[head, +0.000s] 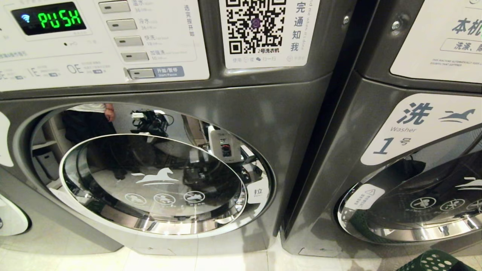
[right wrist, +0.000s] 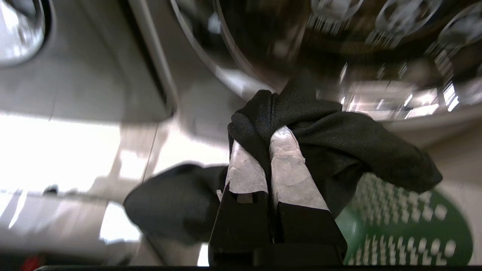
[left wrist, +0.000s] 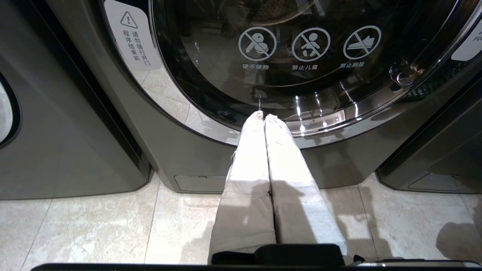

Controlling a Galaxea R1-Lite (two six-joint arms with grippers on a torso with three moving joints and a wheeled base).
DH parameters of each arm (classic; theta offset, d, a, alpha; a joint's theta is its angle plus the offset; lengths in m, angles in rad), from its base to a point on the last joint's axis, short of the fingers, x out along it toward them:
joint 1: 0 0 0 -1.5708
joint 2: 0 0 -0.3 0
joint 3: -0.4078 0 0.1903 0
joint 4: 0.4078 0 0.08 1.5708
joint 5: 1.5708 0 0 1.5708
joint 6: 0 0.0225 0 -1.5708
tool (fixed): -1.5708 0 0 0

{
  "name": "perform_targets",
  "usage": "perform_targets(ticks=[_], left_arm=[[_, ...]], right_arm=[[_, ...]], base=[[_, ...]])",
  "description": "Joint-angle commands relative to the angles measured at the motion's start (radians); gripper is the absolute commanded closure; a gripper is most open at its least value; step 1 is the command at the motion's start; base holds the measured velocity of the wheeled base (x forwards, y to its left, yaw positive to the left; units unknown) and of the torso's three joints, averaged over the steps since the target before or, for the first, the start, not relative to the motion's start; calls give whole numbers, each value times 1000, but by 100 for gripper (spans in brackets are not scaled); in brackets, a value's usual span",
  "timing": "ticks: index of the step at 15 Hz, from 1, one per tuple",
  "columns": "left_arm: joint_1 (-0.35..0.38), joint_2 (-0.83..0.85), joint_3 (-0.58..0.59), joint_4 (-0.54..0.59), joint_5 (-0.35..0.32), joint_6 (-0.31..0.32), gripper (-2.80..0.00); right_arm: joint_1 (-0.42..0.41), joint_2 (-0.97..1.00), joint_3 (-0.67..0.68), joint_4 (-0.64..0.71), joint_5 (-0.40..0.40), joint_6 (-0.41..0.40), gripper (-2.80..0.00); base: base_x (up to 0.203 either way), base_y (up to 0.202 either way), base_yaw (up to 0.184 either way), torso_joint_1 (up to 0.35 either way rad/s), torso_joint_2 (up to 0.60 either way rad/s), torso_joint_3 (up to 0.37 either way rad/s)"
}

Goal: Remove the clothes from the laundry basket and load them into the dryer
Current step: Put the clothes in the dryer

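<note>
Right tool [right wrist: 268, 150] is pinching a black garment [right wrist: 331, 139], lower centre, above the green laundry basket [right wrist: 406, 226], for loading; machine door [head: 150, 180] is shut. Left tool [left wrist: 263, 117] is resting pressed together, idle.

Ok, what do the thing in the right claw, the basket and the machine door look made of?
The black garment, pinched in the shut right claw: soft woven cloth, matte, folding and drooping. The green basket: probably moulded plastic, with regular perforations. The door: chrome-look ring, mirror-bright, around dark glossy glass or clear plastic that reflects the room.
</note>
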Motion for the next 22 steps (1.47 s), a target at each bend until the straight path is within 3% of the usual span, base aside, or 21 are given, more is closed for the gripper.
perform_targets(ticks=[1, 22], left_arm=[[0, 0, -1, 0, 0, 0, 0], [0, 0, 0, 0, 0, 0, 0]], right_arm=[[-10, -166, 3, -5, 3, -5, 0], [-15, -170, 10, -21, -36, 85, 0]], base=[[0, 0, 0, 0, 0, 0], [0, 0, 0, 0, 0, 0]])
